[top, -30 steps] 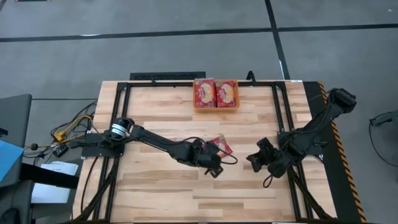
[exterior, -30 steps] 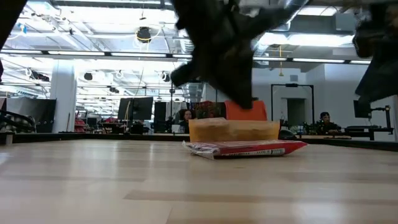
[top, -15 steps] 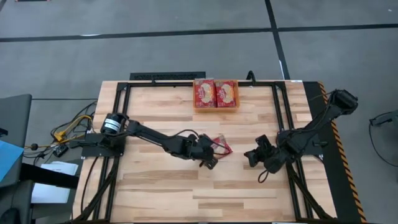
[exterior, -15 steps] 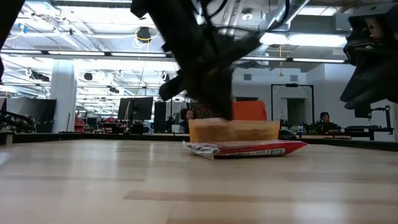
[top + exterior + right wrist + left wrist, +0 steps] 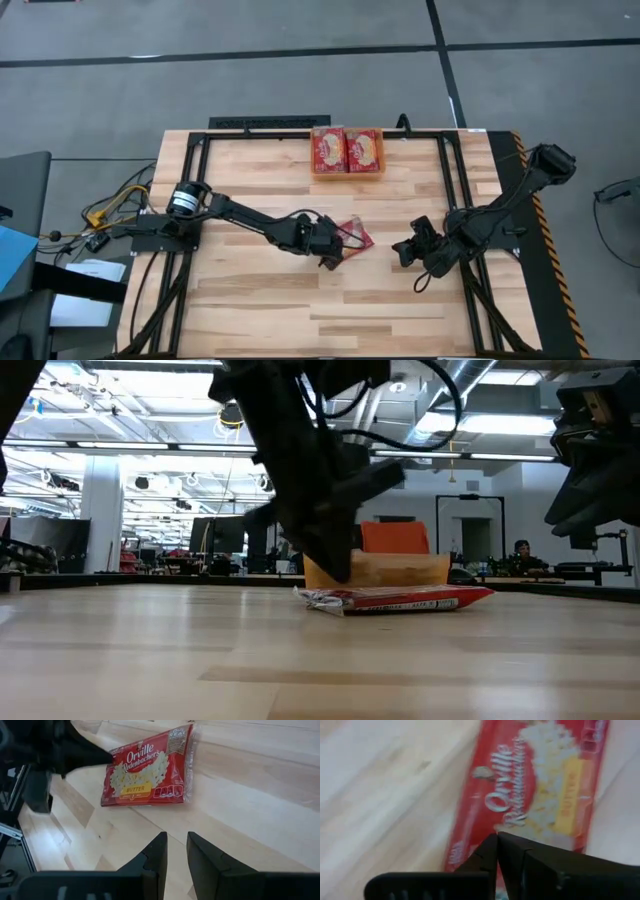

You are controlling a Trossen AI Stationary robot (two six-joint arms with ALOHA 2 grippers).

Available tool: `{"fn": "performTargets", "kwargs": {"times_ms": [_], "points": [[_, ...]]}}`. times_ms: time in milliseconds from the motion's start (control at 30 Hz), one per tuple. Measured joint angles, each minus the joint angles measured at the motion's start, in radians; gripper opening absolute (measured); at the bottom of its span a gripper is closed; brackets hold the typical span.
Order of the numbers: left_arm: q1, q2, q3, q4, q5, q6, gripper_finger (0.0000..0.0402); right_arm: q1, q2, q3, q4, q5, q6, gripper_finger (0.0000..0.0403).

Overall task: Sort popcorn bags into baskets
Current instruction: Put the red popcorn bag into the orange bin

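One red popcorn bag (image 5: 353, 234) lies flat on the wooden table near its middle, also seen in the low view (image 5: 395, 600) and right wrist view (image 5: 145, 767). My left gripper (image 5: 338, 252) is shut, its tips (image 5: 497, 837) over the bag's near-left end (image 5: 470, 850). My right gripper (image 5: 400, 250) hovers to the bag's right, a narrow gap between its fingers (image 5: 177, 840), pointing at the bag. The orange basket (image 5: 347, 173) stands at the far edge with two bags (image 5: 329, 150) (image 5: 365, 149) lying inside. My left gripper comes slanting down from the table's left with shut fingertips (image 5: 338, 572) just over the bag's left end (image 5: 315, 597). I cannot tell whether they touch it. The bag lies flat on the table.
A black frame (image 5: 300, 124) runs along the table's far edge and sides. Bare wood stretches across the near half of the table (image 5: 320, 310). Cables and a grey box (image 5: 110, 215) sit off the table's left side. People show far off in the room behind (image 5: 520, 552).
My left gripper has moved toward the far edge and down, from the near side of the bag onto its left end. My right gripper has shifted a little toward the table's left. The bag has stayed where it was.
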Motion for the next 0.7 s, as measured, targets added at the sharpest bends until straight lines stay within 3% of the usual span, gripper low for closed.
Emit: {"fn": "performTargets", "kwargs": {"times_ms": [367, 700], "points": [[-0.031, 0.048, 0.002, 0.031, 0.022, -0.201, 0.0000, 0.022, 0.018, 0.001, 0.052, -0.024, -0.004, 0.0111], [-0.075, 0.113, 0.002, 0.233, 0.063, -0.465, 0.0000, 0.014, 0.263, 0.001, 0.192, -0.001, 0.117, 0.0249]]}}
